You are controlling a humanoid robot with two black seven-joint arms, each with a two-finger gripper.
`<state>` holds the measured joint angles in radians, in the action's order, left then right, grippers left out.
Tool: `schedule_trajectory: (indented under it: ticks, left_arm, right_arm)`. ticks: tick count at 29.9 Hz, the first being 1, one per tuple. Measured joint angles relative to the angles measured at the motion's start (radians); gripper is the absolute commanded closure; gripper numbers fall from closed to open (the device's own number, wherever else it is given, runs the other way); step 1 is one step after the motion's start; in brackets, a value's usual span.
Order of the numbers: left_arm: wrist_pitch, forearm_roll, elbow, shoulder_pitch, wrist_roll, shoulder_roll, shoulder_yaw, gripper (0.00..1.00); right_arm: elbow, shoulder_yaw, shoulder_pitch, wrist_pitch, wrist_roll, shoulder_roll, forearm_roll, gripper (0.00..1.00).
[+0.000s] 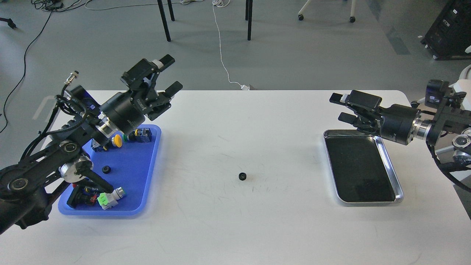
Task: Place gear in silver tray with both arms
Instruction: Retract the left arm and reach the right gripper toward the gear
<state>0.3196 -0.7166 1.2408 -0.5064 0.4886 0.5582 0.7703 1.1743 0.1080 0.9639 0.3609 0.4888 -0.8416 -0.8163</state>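
A small black gear [242,176] lies alone on the white table, in the middle. The silver tray [391,166] sits at the right, its dark bottom bare. My left gripper [170,74] is open and empty, raised above the far end of the blue tray, well left of the gear. My right gripper [339,108] is open and empty, pointing left above the silver tray's far left corner.
A blue plastic tray [147,176] at the left holds a second small black gear [106,169], a yellow push button [117,140], a red button and several switch parts. Chair legs and cables lie on the floor beyond the table.
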Motion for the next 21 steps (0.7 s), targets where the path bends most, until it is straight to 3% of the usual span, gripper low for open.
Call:
schedule_trajectory:
  ticks: [5, 10, 17, 21]
  left_arm:
    - [0.001, 0.126, 0.0, 0.109, -0.013, -0.006, 0.144, 0.02]
    - [0.003, 0.156, 0.0, 0.143, -0.039, -0.007, 0.179, 0.02]
    - [0.003, 0.157, 0.0, 0.147, -0.044, -0.008, 0.19, 0.02]
    - [0.003, 0.157, 0.0, 0.147, -0.045, -0.009, 0.194, 0.02]
  right_arm:
    - [-0.005, -0.275, 0.248, 0.0, 0.0, 0.123, -0.106, 0.01]
    - [-0.035, -0.556, 0.465, -0.004, 0.0, 0.353, -0.136, 0.01]
    - [-0.106, -0.718, 0.54, -0.025, 0.0, 0.608, -0.285, 0.01]
    - [-0.149, -0.788, 0.542, -0.125, 0.0, 0.704, -0.354, 0.01]
